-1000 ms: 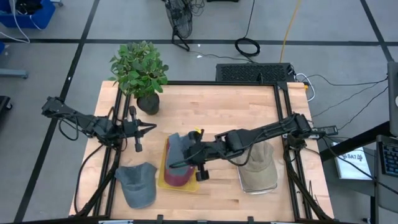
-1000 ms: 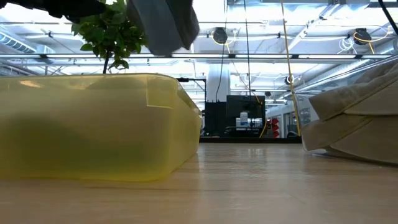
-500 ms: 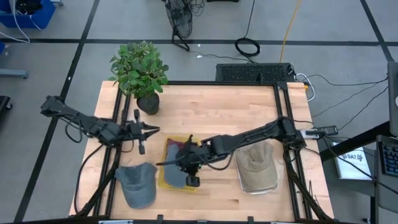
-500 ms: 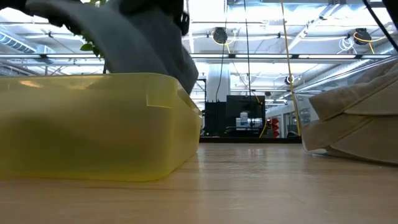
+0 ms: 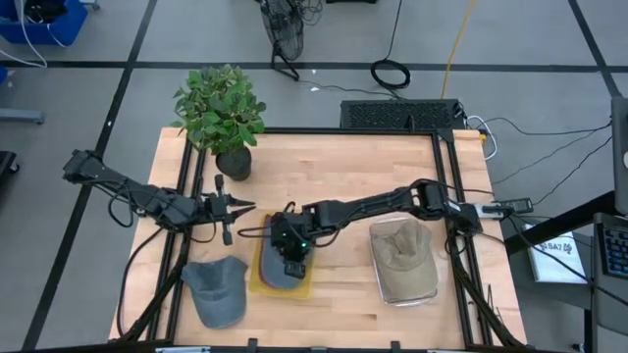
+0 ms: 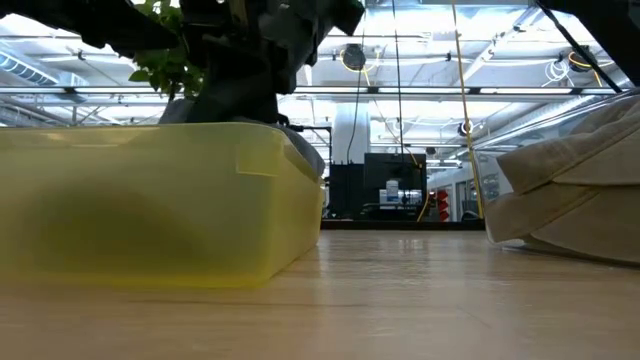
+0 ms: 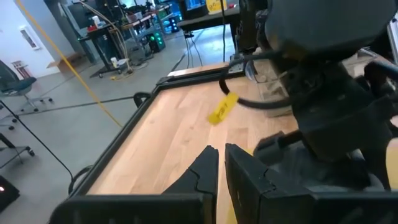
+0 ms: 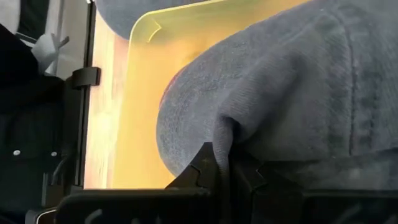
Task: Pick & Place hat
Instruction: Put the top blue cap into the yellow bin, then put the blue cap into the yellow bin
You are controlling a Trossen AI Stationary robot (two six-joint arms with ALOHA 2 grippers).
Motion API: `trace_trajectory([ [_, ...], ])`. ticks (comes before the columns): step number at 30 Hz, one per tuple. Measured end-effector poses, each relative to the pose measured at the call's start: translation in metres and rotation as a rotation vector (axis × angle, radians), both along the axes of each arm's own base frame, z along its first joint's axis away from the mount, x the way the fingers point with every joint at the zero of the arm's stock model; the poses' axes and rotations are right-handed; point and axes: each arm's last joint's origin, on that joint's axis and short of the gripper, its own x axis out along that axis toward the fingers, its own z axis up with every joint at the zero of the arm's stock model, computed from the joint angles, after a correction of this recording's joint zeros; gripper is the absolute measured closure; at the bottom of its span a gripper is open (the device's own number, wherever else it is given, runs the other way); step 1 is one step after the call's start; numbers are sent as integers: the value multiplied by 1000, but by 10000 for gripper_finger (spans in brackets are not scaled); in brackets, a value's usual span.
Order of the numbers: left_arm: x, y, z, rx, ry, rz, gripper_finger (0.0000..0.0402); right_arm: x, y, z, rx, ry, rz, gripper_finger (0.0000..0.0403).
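A grey hat (image 5: pixel 278 267) lies in the yellow tray (image 5: pixel 306 290) near the table's middle, over something dark red (image 5: pixel 257 278). It rises above the tray's rim in the low view (image 6: pixel 240 95). My right gripper (image 5: pixel 287 255) is over the tray and shut on the hat; it also shows in the right wrist view (image 8: pixel 224 163). My left gripper (image 5: pixel 245 206) is shut and empty, just left of the tray and above the table; it also shows in the left wrist view (image 7: pixel 221 163). My right gripper pinches a raised fold of the grey hat's cloth (image 8: pixel 222 129) between its two fingers. It comes from above, over the tray. The hat's lower part rests in the yellow tray (image 8: pixel 140 93), and the cloth bunches up at the fingers.
A blue-grey cap (image 5: pixel 216 291) lies on the table at the near left. A beige cap (image 5: pixel 404 253) sits in a clear tray (image 5: pixel 424 292) at the right. A potted plant (image 5: pixel 221 110) stands at the far left. Black frame rails (image 5: pixel 444 176) run along the table's edges.
My right gripper has carried the grey hat down. The hat, which hung above the tray, now sits in the yellow tray over the dark red thing. My left gripper has moved a little toward the tray.
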Motion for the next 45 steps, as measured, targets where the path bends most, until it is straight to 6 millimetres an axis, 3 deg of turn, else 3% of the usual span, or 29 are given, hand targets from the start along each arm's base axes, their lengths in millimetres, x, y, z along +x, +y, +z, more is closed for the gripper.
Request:
trace_trajectory([
  [18,0,0,0,-12,-6,0,364,5,0,-6,-58,-58,49,393],
  [24,0,0,0,-13,-6,1,364,6,9,5,-92,-144,67,320],
  [32,0,0,0,-29,-10,2,364,6,10,5,-87,-131,29,225],
  [36,0,0,0,-27,-9,1,364,6,10,7,-95,-144,42,208],
  [45,0,0,0,-24,-4,1,364,-3,20,52,-176,-304,46,204],
])
